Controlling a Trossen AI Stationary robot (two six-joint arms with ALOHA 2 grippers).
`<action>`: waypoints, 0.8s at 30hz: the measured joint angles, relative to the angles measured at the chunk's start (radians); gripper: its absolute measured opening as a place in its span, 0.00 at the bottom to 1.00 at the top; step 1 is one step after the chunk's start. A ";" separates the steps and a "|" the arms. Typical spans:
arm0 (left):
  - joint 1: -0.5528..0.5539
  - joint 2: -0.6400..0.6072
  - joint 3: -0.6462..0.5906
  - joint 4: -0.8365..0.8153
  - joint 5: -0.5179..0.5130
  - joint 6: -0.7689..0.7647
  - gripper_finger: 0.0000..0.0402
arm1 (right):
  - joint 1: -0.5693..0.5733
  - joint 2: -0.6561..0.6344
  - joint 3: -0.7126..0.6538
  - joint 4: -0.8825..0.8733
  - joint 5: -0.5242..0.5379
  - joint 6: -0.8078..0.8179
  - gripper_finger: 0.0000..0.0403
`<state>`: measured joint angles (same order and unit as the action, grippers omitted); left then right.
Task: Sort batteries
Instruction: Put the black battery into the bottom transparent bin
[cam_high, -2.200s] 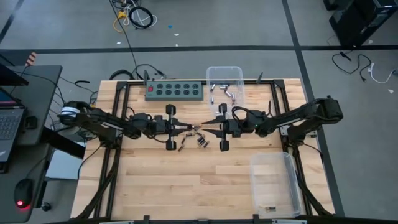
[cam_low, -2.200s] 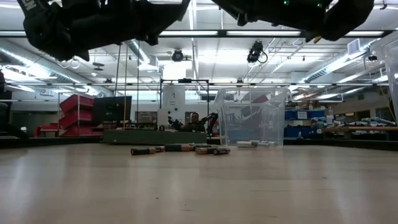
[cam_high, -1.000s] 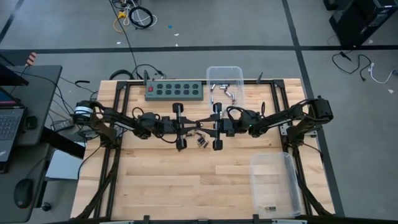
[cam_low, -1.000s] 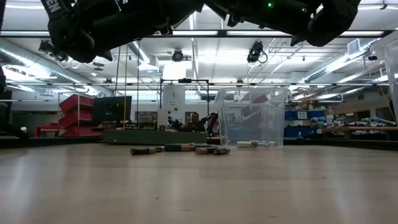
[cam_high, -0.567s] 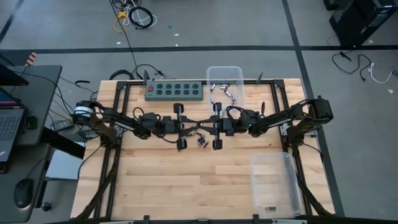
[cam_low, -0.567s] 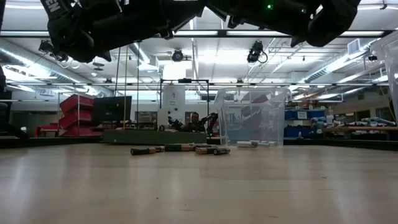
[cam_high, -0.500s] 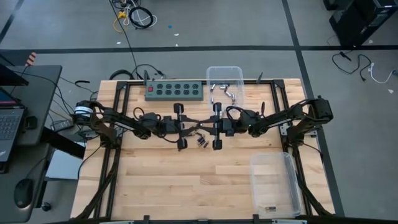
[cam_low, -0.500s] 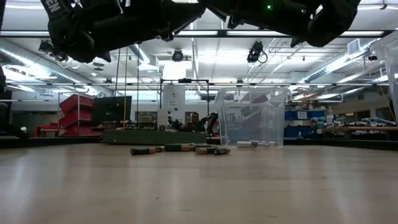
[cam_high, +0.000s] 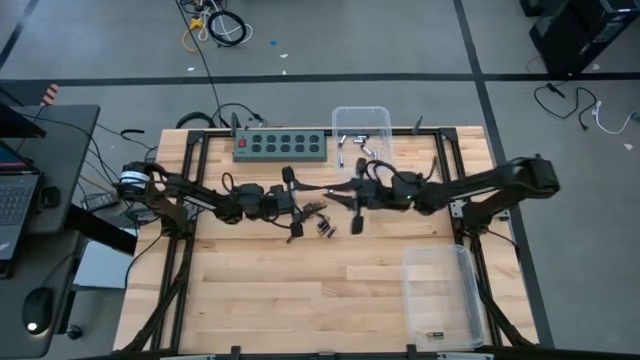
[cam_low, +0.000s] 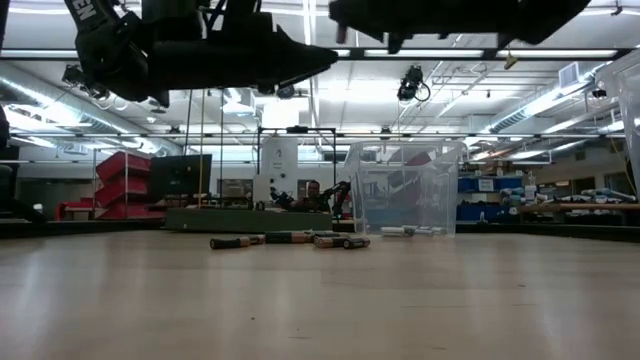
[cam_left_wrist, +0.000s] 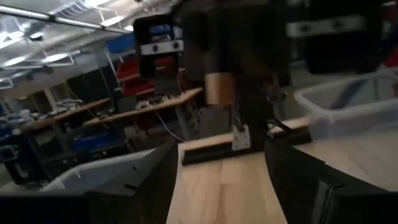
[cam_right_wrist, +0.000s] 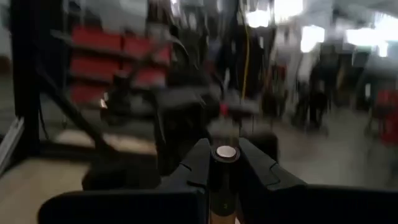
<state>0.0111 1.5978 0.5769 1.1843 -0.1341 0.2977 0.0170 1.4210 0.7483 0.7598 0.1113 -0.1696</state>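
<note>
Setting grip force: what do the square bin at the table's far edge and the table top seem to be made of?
The square clear bin: likely thin glossy plastic, since batteries and the room show through its walls. The pale table top: wood planks with a smooth, probably sealed finish; seams and grain show.

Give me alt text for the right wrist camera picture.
Seen end-on, a battery sits pinched between the right gripper's two dark fingers. Behind it, blurred, are the other dark arm, red shelving and bright ceiling lights.

Two arms (cam_high: 200, 198), two bins (cam_high: 361, 126)
</note>
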 joint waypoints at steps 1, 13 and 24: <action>-0.004 0.000 -0.002 -0.010 0.000 -0.002 0.60 | 0.000 -0.042 0.000 -0.085 0.002 0.023 0.11; -0.009 -0.001 -0.046 -0.009 -0.106 -0.019 0.60 | 0.064 -0.557 0.000 -0.934 -0.169 0.384 0.11; -0.009 -0.002 -0.046 0.001 -0.143 -0.012 0.60 | 0.255 -0.716 0.001 -1.435 -0.353 0.925 0.11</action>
<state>0.0017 1.5959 0.5312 1.1851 -0.2768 0.2855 0.2715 0.7045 0.7494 -0.6754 -0.2415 0.7553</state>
